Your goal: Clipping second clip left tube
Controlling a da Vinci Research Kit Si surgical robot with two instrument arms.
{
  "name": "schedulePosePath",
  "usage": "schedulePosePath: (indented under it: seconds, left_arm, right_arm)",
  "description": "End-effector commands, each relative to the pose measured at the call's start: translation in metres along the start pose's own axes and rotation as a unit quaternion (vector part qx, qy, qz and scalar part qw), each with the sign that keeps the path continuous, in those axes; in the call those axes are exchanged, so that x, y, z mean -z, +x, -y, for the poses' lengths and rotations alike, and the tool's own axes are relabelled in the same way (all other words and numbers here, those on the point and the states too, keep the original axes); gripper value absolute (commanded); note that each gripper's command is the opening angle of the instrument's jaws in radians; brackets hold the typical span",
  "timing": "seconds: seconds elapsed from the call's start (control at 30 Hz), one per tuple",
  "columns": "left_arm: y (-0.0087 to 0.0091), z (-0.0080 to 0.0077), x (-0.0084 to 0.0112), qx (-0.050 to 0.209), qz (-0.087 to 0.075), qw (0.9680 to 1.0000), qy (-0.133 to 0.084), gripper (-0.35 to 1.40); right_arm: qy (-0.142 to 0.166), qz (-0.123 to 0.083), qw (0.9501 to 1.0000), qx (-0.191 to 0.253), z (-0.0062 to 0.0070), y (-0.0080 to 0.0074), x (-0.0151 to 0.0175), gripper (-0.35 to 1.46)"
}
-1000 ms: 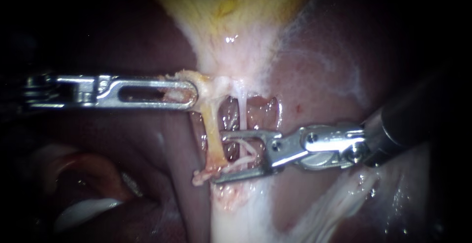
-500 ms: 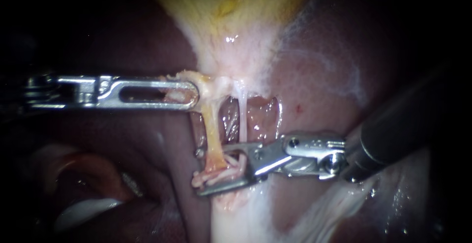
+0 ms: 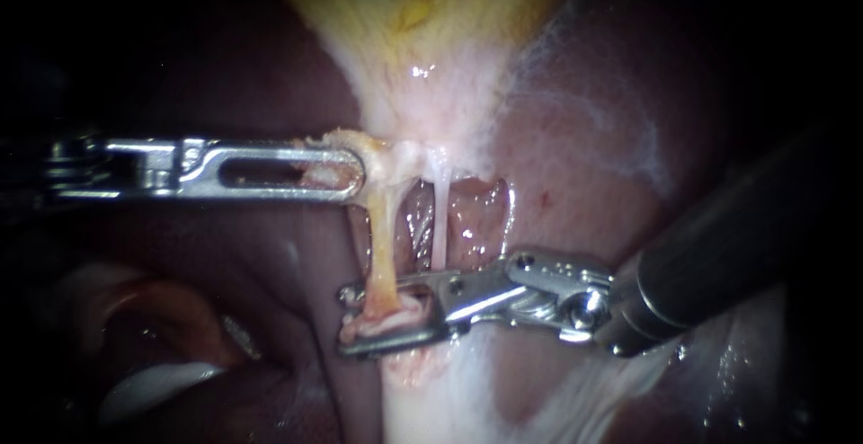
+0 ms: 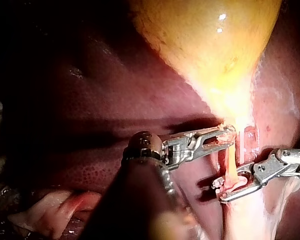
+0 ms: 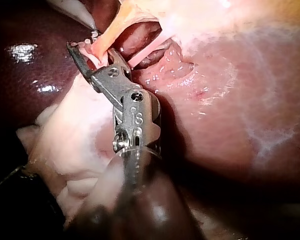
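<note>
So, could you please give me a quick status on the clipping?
Left instrument shut on gallbladder neck. Right instrument jaws open, straddling left tube. Nothing in the way.

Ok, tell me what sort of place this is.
Most likely a surgical setup seen close up through an endoscope: glistening liver and a yellow gallbladder fill the view, and two slender instruments work there, the left instrument gripping the gallbladder's neck, the right instrument, jaws open, around a thin tube.
</note>
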Motion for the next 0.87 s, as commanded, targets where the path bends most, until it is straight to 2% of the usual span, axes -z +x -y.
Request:
schedulePosePath:
  seconds: [0.03,0.1,0.27,0.87]
  left_arm:
    - [0.0000,0.0000,0.0000,0.000,0.000,1.0000,0.000,-0.35]
    - [0.0000,-0.0001,0.0000,0.000,0.000,1.0000,0.000,-0.35]
    - [0.0000,-0.0001,-0.0001,0.000,0.000,1.0000,0.000,-0.35]
    - [0.0000,-0.0002,-0.0001,0.000,0.000,1.0000,0.000,-0.35]
  right_arm:
    - [0.000,0.000,1.0000,-0.002,0.0001,0.0001,0.0001,-0.22]
    - [0.000,0.000,0.9998,-0.020,0.0000,0.0000,0.0004,-0.35]
    - [0.000,0.000,0.9992,-0.040,-0.0002,-0.0003,0.0010,-0.35]
    - [0.001,0.002,0.9992,-0.039,0.0000,-0.0005,0.0016,-0.35]
